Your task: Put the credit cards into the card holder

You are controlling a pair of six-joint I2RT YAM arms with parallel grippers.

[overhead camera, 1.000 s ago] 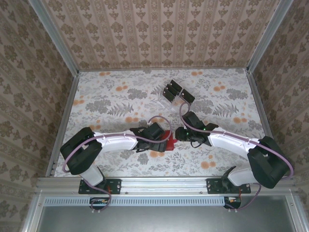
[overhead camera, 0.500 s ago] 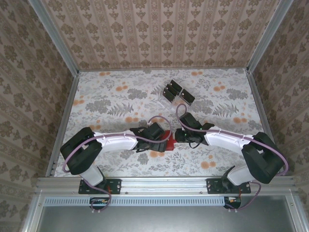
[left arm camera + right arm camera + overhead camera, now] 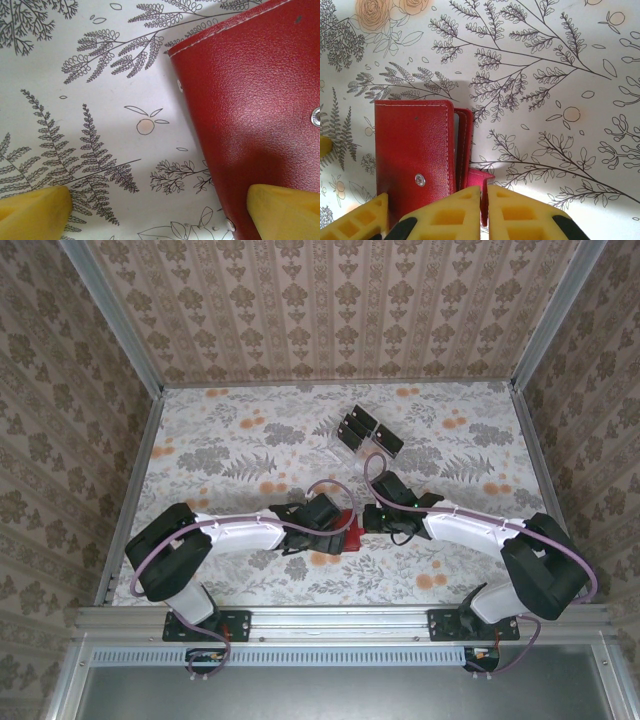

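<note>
The card holder (image 3: 415,150), a red folded wallet, lies shut on the flowered table between both arms (image 3: 346,524). Its small red snap tab (image 3: 481,180) sticks out to the right, and my right gripper (image 3: 484,192) is shut on it, yellow fingers pinching it from both sides. My left gripper (image 3: 160,215) stands wide open over the wallet's left edge (image 3: 250,100): one fingertip (image 3: 285,210) is above the red cover, the other (image 3: 35,210) above bare table. The credit cards (image 3: 357,426), black and stacked, sit in a clear tray further back.
The clear plastic tray (image 3: 340,448) stands behind the wallet, near the table's middle back. Patterned walls and metal rails (image 3: 135,490) close in the table on three sides. Open tabletop lies to the left (image 3: 220,460) and right (image 3: 480,460).
My right gripper has closed its fingers on the wallet's tab and its arm has shifted slightly left. The left arm and the wallet have stayed put.
</note>
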